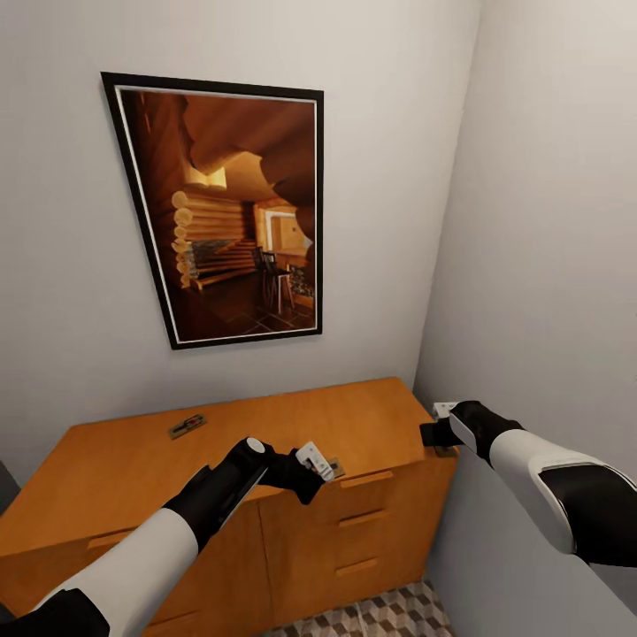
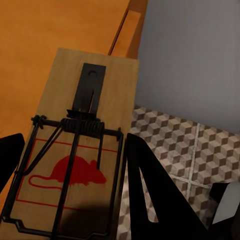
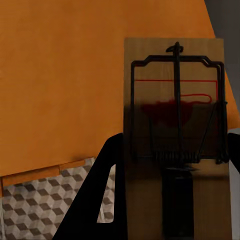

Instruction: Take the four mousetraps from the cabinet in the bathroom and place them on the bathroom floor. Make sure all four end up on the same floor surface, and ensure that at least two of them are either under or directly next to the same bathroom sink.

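Observation:
The orange-brown cabinet (image 1: 265,433) stands against the wall. One mousetrap (image 1: 188,426) lies flat on its top toward the back left. My left gripper (image 1: 324,466) is at the cabinet's front edge, shut on a second mousetrap (image 2: 80,150), whose tan board with a red mouse print sits between the black fingers (image 2: 150,195). My right gripper (image 1: 440,425) is at the cabinet's right end, shut on a third mousetrap (image 3: 175,130). The cube-patterned bathroom floor (image 2: 200,150) shows below both held traps. A fourth mousetrap is out of view.
A large framed picture (image 1: 230,212) hangs on the wall above the cabinet. The grey side wall (image 1: 548,265) runs close along the cabinet's right end, leaving a narrow gap. The cabinet front has wooden bar handles (image 1: 365,480). Floor tiles (image 1: 372,615) show below the cabinet.

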`<state>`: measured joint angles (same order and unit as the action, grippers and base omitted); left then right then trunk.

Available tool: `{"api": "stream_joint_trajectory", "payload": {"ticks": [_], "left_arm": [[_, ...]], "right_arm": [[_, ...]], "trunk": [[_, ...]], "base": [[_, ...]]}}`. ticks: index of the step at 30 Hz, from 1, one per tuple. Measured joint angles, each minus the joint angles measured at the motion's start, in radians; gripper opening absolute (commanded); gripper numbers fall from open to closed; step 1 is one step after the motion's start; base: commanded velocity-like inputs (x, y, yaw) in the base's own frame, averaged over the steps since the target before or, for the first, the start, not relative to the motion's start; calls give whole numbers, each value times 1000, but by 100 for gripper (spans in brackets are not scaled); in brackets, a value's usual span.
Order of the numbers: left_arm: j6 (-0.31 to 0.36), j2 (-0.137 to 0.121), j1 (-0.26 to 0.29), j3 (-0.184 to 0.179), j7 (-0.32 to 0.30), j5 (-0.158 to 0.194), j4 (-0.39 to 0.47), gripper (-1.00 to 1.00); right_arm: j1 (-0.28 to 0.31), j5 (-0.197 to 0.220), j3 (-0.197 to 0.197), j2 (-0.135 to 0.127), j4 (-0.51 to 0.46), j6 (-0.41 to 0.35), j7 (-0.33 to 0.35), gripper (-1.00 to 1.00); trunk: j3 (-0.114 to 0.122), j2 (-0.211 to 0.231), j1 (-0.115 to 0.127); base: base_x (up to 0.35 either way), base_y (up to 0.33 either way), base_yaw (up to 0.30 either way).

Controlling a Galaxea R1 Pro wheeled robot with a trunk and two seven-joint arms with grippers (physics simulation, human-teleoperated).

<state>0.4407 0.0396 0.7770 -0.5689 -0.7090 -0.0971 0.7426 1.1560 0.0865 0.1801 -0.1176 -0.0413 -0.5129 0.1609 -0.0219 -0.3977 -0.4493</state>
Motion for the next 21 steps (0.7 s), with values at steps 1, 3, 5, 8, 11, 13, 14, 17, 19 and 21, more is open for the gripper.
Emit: {"api": "stream_joint_trajectory", "payload": {"ticks": [1, 3, 5, 8, 11, 13, 14, 17, 19, 21], "left_arm": [[0, 0, 0, 0, 0, 0, 0, -100], [0, 0, 0, 0, 0, 0, 0, -100], [0, 0, 0, 0, 0, 0, 0, -100], [0, 0, 0, 0, 0, 0, 0, -100], [0, 0, 0, 0, 0, 0, 0, -100], [0, 0, 0, 0, 0, 0, 0, -100], [0, 0, 0, 0, 0, 0, 0, -100], [0, 0, 0, 0, -1, 0, 0, -100], [0, 0, 0, 0, -1, 0, 0, -100], [0, 0, 0, 0, -1, 0, 0, -100]], "right_arm": [[0, 0, 0, 0, 0, 0, 0, -100], [0, 0, 0, 0, 0, 0, 0, -100], [0, 0, 0, 0, 0, 0, 0, -100], [0, 0, 0, 0, 0, 0, 0, -100], [0, 0, 0, 0, 0, 0, 0, -100], [0, 0, 0, 0, 0, 0, 0, -100], [0, 0, 0, 0, 0, 0, 0, -100], [0, 0, 0, 0, 0, 0, 0, -100], [0, 0, 0, 0, 0, 0, 0, -100], [0, 0, 0, 0, 0, 0, 0, -100]], "trunk": [[0, 0, 0], [0, 0, 0], [0, 0, 0], [0, 0, -1], [0, 0, -1], [0, 0, -1], [0, 0, -1], [0, 0, -1], [0, 0, -1], [0, 0, -1]], "base": [[-15, 0, 0], [-132, 0, 0], [-245, 0, 0], [-302, 0, 0], [-329, 0, 0], [-335, 0, 0], [-337, 0, 0], [-338, 0, 0], [-338, 0, 0], [-339, 0, 0]]}}
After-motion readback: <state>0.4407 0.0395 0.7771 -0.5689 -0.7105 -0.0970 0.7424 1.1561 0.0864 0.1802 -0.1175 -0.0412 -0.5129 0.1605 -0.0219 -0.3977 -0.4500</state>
